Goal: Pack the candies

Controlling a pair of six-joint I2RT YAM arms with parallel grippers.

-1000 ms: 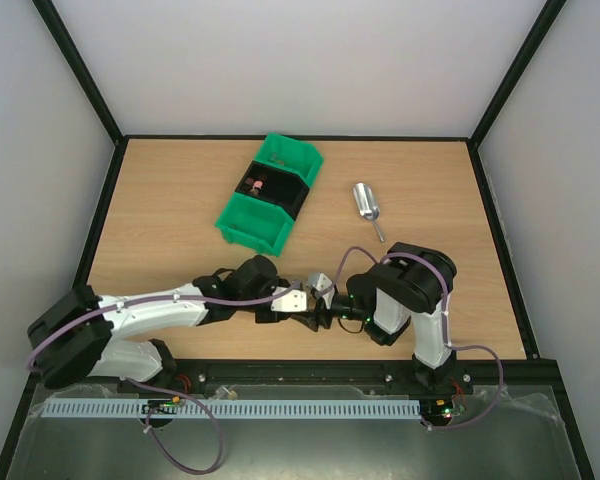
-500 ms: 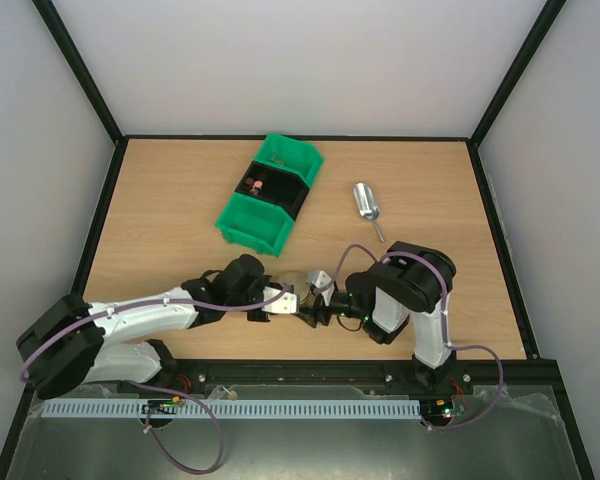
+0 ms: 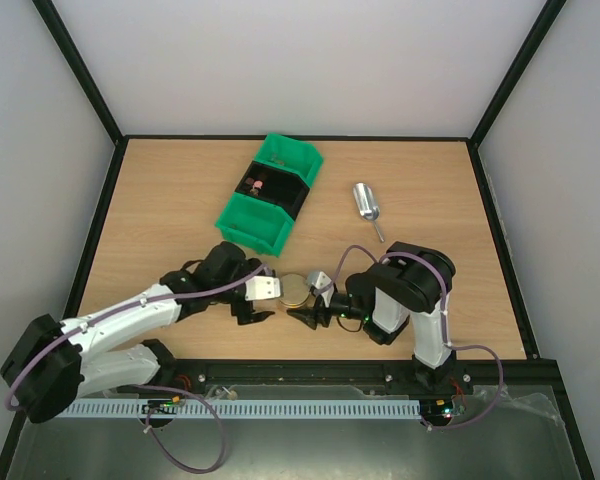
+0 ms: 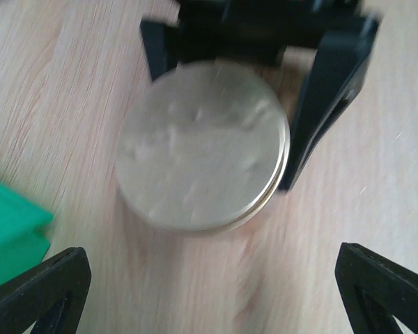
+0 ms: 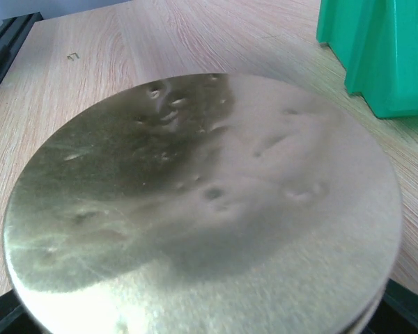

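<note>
Right claw (image 3: 305, 298) around gold-lidded jar (image 4: 202, 146), inside unseen.

Lab test cell: white walls (image 3: 300, 60), black frame (image 3: 80, 68), wooden tabletop (image 3: 180, 190).

A pale wood-grain surface (image 3: 160, 200) fills the middle of the enclosure, edged in black trim. Plain white walls (image 3: 300, 60) rise at the far side and to the left and right, with black frame posts (image 3: 80, 68) slanting up the far corners. A dark rail (image 3: 310, 374) runs along the near edge. The light is soft and even.
</note>
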